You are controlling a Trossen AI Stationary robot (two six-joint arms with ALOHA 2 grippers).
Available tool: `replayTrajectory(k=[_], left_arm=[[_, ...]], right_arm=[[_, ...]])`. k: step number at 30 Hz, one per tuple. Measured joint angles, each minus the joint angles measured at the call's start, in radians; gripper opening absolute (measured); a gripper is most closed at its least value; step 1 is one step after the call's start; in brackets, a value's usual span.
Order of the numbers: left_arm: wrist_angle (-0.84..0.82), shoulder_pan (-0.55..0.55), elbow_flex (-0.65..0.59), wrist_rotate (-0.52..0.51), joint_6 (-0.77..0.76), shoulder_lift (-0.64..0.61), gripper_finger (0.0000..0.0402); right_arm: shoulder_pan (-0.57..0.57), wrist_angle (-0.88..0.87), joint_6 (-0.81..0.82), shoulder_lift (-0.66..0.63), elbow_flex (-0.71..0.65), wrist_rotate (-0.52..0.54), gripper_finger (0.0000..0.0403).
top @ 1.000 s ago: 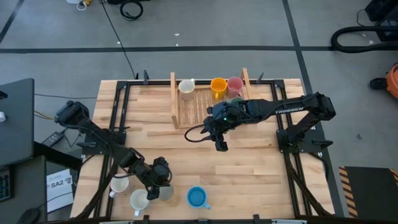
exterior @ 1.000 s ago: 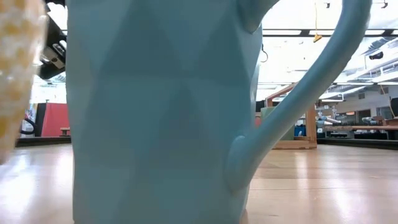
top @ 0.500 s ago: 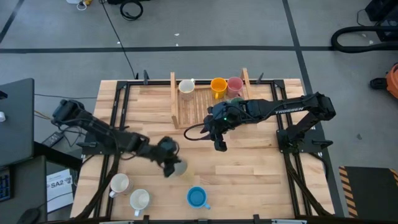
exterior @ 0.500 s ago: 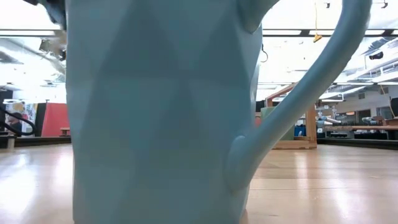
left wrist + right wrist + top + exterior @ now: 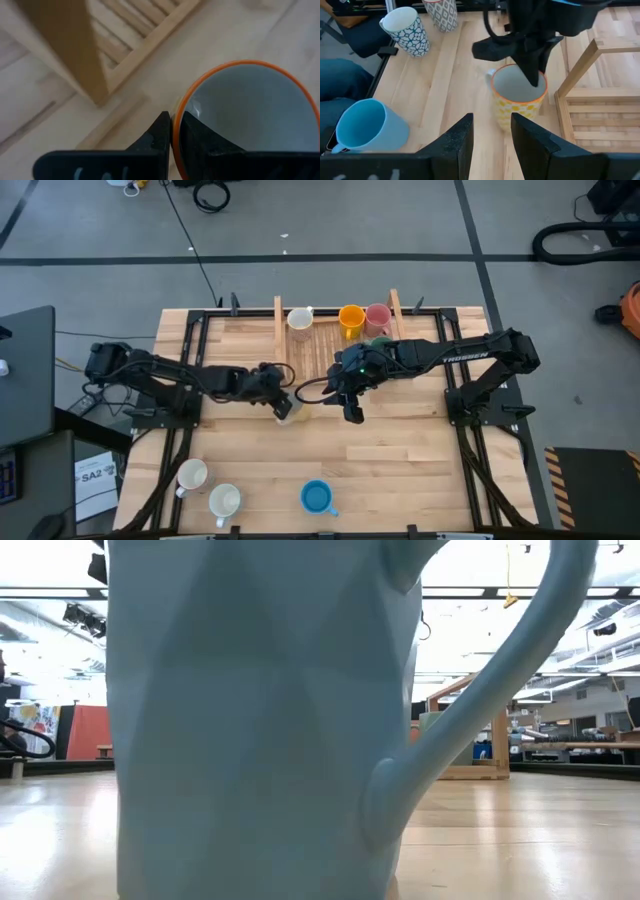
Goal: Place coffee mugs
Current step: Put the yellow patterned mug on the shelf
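My left gripper (image 5: pixel 283 402) is shut on a yellow patterned coffee mug (image 5: pixel 516 102) with an orange rim, just left of the wooden rack's (image 5: pixel 335 345) near corner. My right gripper (image 5: pixel 492 135) hangs open over the table's middle, facing that mug and touching nothing. In the rack stand a white mug (image 5: pixel 299 319), an orange mug (image 5: pixel 351 317) and a pink mug (image 5: pixel 377 314). Two white mugs (image 5: pixel 191 475) (image 5: pixel 224 500) and a blue mug (image 5: pixel 317 498) stand near the table's front edge. My left gripper pinches the yellow mug's orange rim (image 5: pixel 176 111), one finger (image 5: pixel 195 135) inside the mug and the other (image 5: pixel 161 134) outside its wall. The fingers come slanting down from the table's left. The mug hangs upright below them and looks clear of the table.
The blue mug (image 5: pixel 260 720) fills most of the low view. The rack's upright side board (image 5: pixel 75 45) stands close to the held mug. My right arm (image 5: pixel 450 358) reaches across the rack's right half. Bare wood lies between the rack and the front mugs.
My left gripper has swung from beside the two white mugs at the near left toward the far edge and the right, up to the rack's near left corner, turning as it went. The yellow mug has travelled with it, still upright.
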Motion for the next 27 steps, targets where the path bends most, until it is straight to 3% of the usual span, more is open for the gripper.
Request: replayTrajectory(k=[15, 27], left_arm=[[-0.075, 0.011, 0.002, 0.015, -0.001, 0.000, 0.0037], [-0.075, 0.011, 0.002, 0.021, -0.001, 0.000, 0.0083]], right_arm=[[0.000, 0.000, 0.000, 0.000, 0.000, 0.000, 0.0136], [0.000, 0.000, 0.000, 0.000, 0.000, -0.001, 0.0137]])
